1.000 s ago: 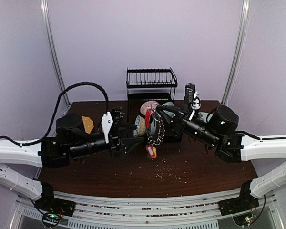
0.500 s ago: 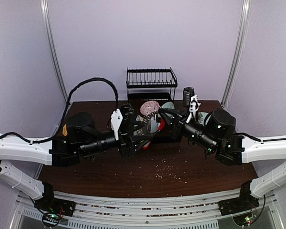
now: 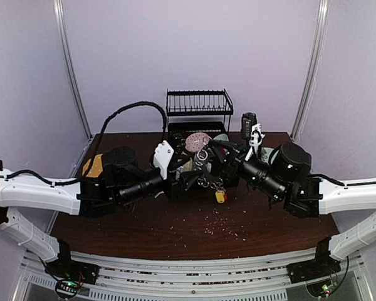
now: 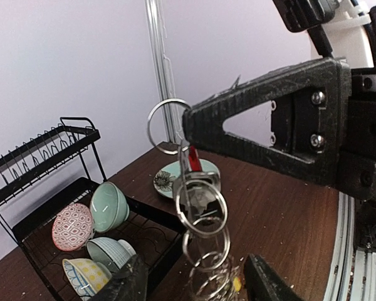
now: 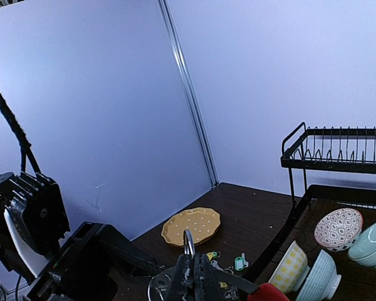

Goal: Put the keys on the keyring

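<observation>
My right gripper (image 5: 195, 276) is shut on the keyring (image 5: 188, 242), holding it in the air over the table's middle. The keyring's red sleeve (image 5: 267, 293) shows at the bottom edge of the right wrist view. A chain of split rings (image 4: 202, 210) hangs from the keyring, with a yellow-tagged key (image 3: 220, 196) at its lower end. My left gripper (image 4: 197, 285) is open, its two fingers either side of the lowest rings without visibly pinching them. Keys with a green tag (image 5: 241, 262) and a yellow tag (image 5: 211, 256) hang from the chain.
A black dish rack (image 3: 198, 103) stands at the back, with patterned bowls (image 4: 73, 226) on its lower shelf. There is a yellow plate (image 5: 191, 226) on the left of the table and a teal plate (image 4: 168, 177) on the right. Crumbs (image 3: 220, 224) dot the front of the table.
My left arm has swung right and forward, bringing its fingers up to the hanging rings. The right gripper has shifted slightly with the keyring, and the chain now hangs further right.
</observation>
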Available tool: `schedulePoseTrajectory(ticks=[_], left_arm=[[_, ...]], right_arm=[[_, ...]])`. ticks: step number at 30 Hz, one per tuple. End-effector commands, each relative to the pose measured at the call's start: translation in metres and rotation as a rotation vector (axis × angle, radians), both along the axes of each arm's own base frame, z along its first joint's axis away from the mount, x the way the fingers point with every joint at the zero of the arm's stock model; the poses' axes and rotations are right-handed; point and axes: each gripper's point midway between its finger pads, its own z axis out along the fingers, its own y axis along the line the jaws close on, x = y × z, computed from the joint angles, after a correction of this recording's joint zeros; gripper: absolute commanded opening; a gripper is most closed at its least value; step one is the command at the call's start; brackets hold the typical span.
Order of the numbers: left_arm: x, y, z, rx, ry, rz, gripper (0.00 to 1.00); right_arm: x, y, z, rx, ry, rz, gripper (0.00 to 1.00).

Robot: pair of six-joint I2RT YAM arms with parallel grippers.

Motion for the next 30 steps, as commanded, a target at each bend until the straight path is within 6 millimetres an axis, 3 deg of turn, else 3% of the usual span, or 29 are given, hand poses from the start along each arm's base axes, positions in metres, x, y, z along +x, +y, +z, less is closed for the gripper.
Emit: schedulePoseTrajectory(ticks=[1,3,5,10,17,18,21,25,27,30], left_arm=[[0.001,-0.009,0.017,-0.052,-0.015,-0.029,0.53],[0.000,-0.008,0.018,-0.065,-0.023,-0.028,0.50],[0.002,-0.006,0.020,-0.073,-0.031,-0.016,0.41],[0.006,-0.004,0.017,-0.062,-0.031,0.013,0.00],[-0.002,0.000,0.014,-0.061,0.021,-0.024,0.00],[-0.004,0.000,0.013,-0.065,0.043,-0.036,0.00],[-0.016,0.000,0.016,-0.122,0.136,-0.138,0.00],[-0.021,0.009,0.019,-0.228,0.302,-0.250,0.00],[-0.016,0.014,0.015,-0.255,0.382,-0.264,0.00],[-0.013,0.023,0.012,-0.308,0.445,-0.285,0.00]], right_arm=[[-0.007,-0.001,0.033,0.068,-0.054,0.022,0.00],[-0.008,0.000,0.032,0.065,-0.055,0.025,0.00],[-0.009,0.002,0.031,0.061,-0.058,0.030,0.00],[-0.015,0.006,0.033,0.055,-0.069,0.066,0.00],[-0.010,-0.006,0.028,0.002,-0.080,0.007,0.00],[-0.007,-0.007,0.024,-0.042,-0.078,-0.007,0.04],[0.003,-0.007,0.013,-0.194,-0.060,-0.004,0.29],[0.008,-0.011,0.002,-0.343,-0.006,0.077,0.78],[0.004,-0.014,-0.001,-0.370,0.018,0.171,0.87],[-0.017,-0.013,-0.008,-0.396,0.025,0.347,0.88]])
